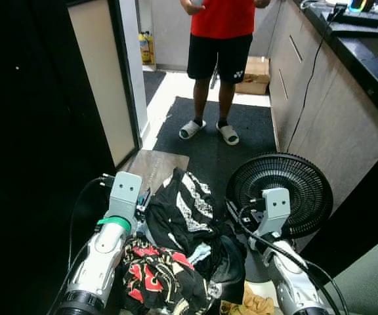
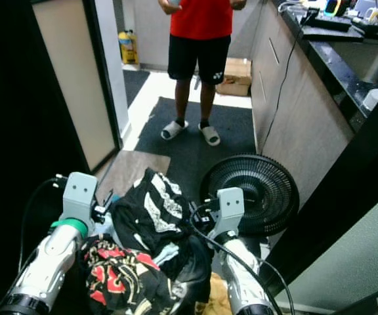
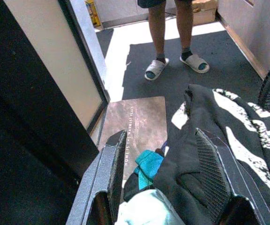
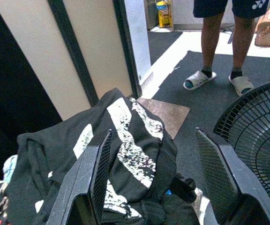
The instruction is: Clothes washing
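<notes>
Both grippers, left and right, spread wide against the clothes pile (black-and-white garment topmost); neither clenched.

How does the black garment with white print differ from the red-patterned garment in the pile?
The black-and-white garment sits on top, humped up between both pincers; the red-patterned garment lies lower, nearer the robot, beside the left arm. One carries white print, the other red and yellow print. Both are crumpled, dark-based clothes.

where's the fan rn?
The fan lies on the dark mat at the robot's right front, beside the cabinet, just right of the clothes pile.
</notes>
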